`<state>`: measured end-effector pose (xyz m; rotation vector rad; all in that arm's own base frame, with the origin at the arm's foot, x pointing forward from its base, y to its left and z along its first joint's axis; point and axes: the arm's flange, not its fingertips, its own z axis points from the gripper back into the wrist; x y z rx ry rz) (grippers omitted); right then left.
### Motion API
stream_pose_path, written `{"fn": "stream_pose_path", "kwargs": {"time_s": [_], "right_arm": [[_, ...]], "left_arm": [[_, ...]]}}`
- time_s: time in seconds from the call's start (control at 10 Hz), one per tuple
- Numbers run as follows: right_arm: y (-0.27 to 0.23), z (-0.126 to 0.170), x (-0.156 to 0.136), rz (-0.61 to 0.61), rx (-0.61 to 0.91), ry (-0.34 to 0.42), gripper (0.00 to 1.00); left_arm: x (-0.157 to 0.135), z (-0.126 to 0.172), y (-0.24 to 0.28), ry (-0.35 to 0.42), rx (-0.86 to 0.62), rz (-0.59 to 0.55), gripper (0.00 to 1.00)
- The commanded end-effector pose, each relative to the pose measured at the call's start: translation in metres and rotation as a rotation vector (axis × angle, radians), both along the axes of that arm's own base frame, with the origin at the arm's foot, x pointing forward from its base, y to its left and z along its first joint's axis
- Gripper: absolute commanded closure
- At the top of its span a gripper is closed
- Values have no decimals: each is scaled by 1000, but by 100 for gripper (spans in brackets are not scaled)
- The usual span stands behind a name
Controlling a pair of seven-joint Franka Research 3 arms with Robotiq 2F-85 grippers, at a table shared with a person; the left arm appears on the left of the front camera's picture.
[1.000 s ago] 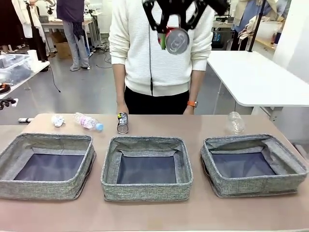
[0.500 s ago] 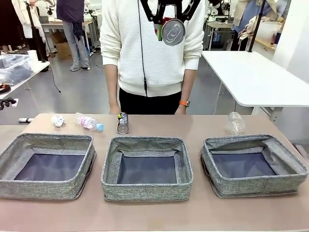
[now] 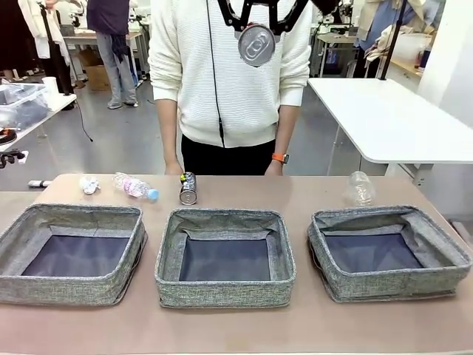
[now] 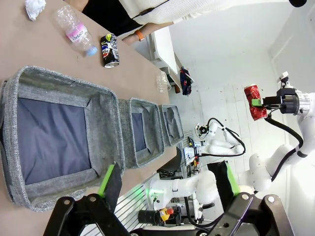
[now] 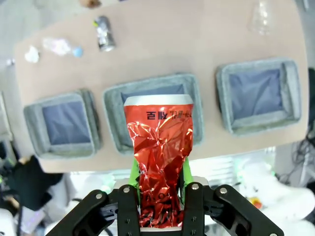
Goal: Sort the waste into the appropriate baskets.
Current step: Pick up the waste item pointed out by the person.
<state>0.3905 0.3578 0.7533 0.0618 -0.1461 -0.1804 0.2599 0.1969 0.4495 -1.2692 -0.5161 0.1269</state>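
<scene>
Rising through the last second, the dented red aluminium drink can (image 3: 256,44) sat higher and a little further toward the robot's left in the front view than it had a moment before; the right hand (image 5: 160,172) gripped it firmly by its crumpled body, green pads pressed against both sides. Seen from the right wrist, the can hung well above the counter (image 3: 295,191), roughly over the middle grey woven fabric basket (image 3: 225,290); the left basket (image 3: 74,216) and the right basket (image 3: 388,216) flanked it, and all three lay empty. The left hand (image 4: 169,182) stood wide open and held nothing, hovering near the left basket. The rest of the waste had not moved; the dark printed can (image 3: 188,188), the blue-capped clear plastic bottle (image 3: 134,186), the small white paper wad (image 3: 89,183) and the second clear bottle (image 3: 360,188) lay along the far edge of the counter, apart from the baskets. The person in the white knit top (image 3: 236,96) stood behind them, shifted slightly leftward. The lift looked like a carry under way; the first item was secured but not yet dropped, so the sorting had barely begun.
</scene>
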Motion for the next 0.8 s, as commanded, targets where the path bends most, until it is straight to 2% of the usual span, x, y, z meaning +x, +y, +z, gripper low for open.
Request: {"fn": "stream_pose_path", "kwargs": {"time_s": [0.0, 0.7], "right_arm": [[3, -1, -4, 71, -20, -17, 65], [3, -1, -4, 71, -20, -17, 65]], "left_arm": [[0, 1, -1, -28, -7, -2, 0], [0, 1, -1, -28, -7, -2, 0]]}}
